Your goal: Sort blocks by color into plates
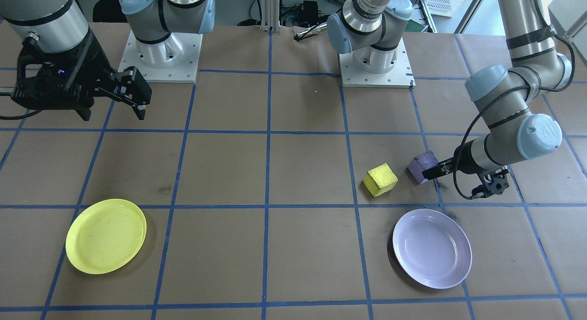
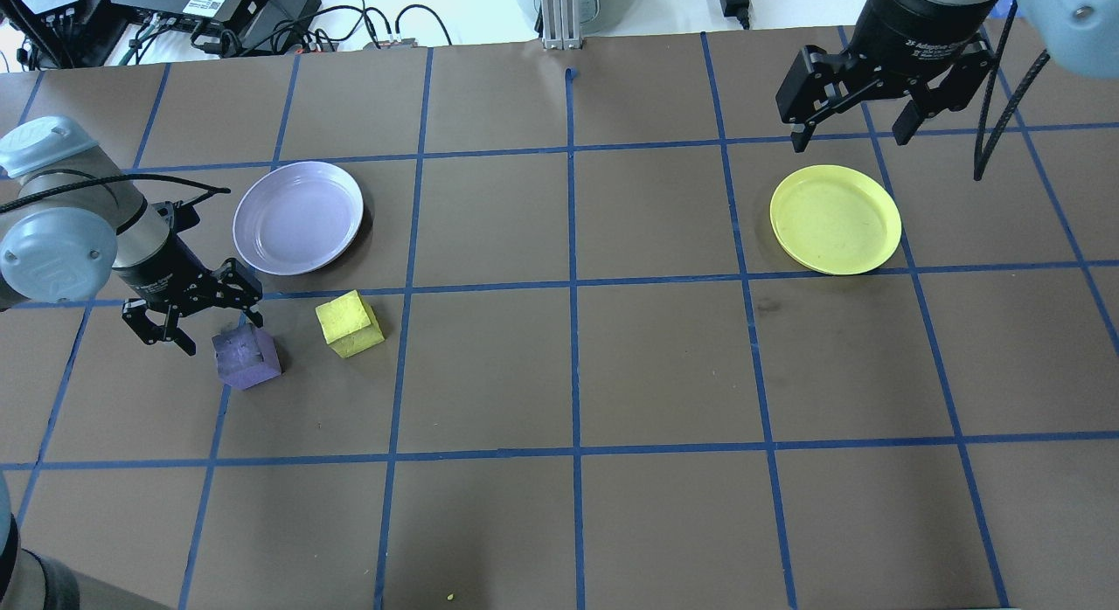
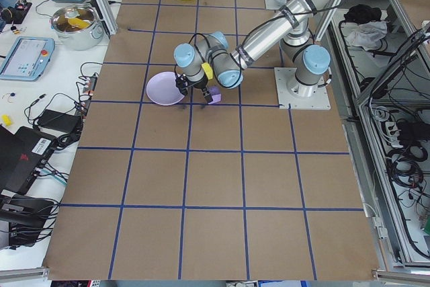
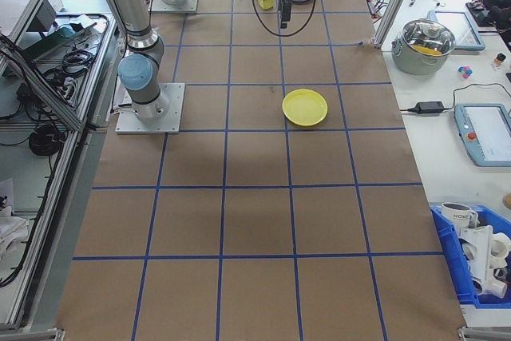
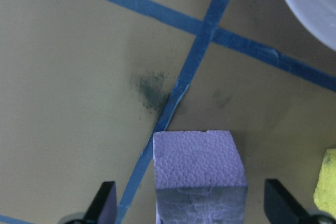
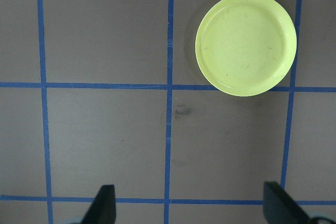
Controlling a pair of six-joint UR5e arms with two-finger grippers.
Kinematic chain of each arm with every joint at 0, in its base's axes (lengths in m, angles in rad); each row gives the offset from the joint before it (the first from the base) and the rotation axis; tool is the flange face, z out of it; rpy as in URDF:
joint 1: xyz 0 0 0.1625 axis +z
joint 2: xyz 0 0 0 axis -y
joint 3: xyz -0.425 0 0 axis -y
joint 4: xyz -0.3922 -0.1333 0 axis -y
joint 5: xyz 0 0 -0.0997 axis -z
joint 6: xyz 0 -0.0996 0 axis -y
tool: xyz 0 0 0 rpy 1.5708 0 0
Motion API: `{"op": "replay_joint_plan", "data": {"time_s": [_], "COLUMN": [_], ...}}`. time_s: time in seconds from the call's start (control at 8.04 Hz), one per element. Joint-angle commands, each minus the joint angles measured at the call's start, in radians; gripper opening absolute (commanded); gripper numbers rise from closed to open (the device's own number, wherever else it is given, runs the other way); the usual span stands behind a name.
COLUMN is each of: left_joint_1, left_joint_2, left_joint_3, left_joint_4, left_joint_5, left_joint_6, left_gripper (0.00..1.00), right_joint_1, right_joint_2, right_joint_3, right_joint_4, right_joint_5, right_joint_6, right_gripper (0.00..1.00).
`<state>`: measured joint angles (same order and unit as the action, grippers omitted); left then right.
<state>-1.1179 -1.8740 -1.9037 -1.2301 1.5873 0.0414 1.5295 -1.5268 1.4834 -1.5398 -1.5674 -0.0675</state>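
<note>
Just beyond the wide-open fingers of the left gripper [image 5: 191, 208] sits the purple block [image 5: 198, 169], ungripped; right gripper [image 2: 852, 129] gapes empty.

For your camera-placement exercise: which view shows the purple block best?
The left wrist view: the purple block fills the frame's bottom centre just beyond the open jaws, its texture clear. The overhead view shows it whole but small, the front-facing view partly hidden; in the exterior left view it is tiny and partly hidden.
</note>
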Motion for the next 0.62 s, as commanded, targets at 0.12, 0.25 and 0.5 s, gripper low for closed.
{"op": "replay_joint_plan", "data": {"time_s": [0.12, 0.25, 0.5], "left_joint_1": [0.007, 0.001, -0.005], "left_joint_2": [-0.007, 0.001, 0.007], "left_joint_3": [-0.055, -0.055, -0.055], "left_joint_4": [0.009, 0.008, -0.002], "left_joint_5": [0.039, 0.037, 0.025], "left_joint_6": [0.078, 0.075, 0.074], "left_gripper": [1.00, 1.00, 0.85], "right_joint_1": [0.000, 0.000, 0.000], "right_joint_2": [0.000, 0.000, 0.000], "right_joint_3": [0.000, 0.001, 0.001], "right_joint_4": [-0.013, -0.013, -0.013], "right_joint_5": [0.004, 0.004, 0.006], "right_joint_6": [-0.002, -0.003, -0.003], "right_gripper": [1.00, 1.00, 1.00]}}
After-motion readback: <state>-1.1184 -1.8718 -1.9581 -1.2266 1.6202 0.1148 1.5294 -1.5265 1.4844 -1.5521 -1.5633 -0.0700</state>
